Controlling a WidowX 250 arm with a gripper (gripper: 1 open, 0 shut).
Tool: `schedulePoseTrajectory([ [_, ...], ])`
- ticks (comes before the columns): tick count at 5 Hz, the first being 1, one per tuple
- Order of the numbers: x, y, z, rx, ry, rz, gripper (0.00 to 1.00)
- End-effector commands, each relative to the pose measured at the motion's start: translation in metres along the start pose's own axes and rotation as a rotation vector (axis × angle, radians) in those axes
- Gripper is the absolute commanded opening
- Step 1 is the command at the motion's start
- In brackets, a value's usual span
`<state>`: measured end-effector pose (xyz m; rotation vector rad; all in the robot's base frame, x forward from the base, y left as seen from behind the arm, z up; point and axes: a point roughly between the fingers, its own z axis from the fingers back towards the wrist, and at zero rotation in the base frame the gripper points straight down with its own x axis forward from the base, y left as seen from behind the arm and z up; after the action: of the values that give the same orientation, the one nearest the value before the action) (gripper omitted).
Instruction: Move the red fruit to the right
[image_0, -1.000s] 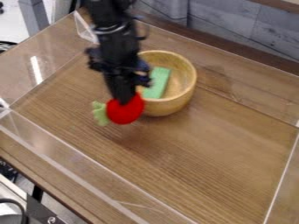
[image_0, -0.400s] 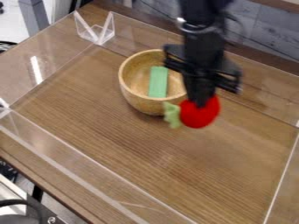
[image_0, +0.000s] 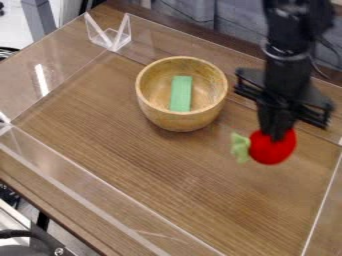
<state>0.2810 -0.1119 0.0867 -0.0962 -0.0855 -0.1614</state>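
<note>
The red fruit is a small bright red toy with a light green leafy top sticking out to its left. It hangs just above the wooden tabletop at the right side of the view. My gripper points straight down and is shut on the red fruit from above, its black fingers partly covering the fruit's top. The black arm rises from there to the upper edge of the picture.
A wooden bowl with a flat green block inside stands left of the fruit. Clear plastic walls fence in the wooden table on all sides. A clear bracket sits at the back left.
My gripper has carried the red fruit from in front of the bowl's left side across to the right, past the bowl. The bowl and green block stayed put.
</note>
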Motion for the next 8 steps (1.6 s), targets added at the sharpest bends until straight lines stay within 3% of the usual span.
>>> schedulePoseTrajectory([
  [1,0.016,-0.012,0.003,-0.009,-0.045,-0.003,0.00],
  [4,0.020,-0.013,-0.018,-0.017,-0.015,-0.003,0.00],
  [5,0.022,-0.011,-0.021,-0.015,-0.009,-0.004,1.00],
  [8,0.027,-0.010,-0.031,-0.010,0.010,0.006,1.00],
])
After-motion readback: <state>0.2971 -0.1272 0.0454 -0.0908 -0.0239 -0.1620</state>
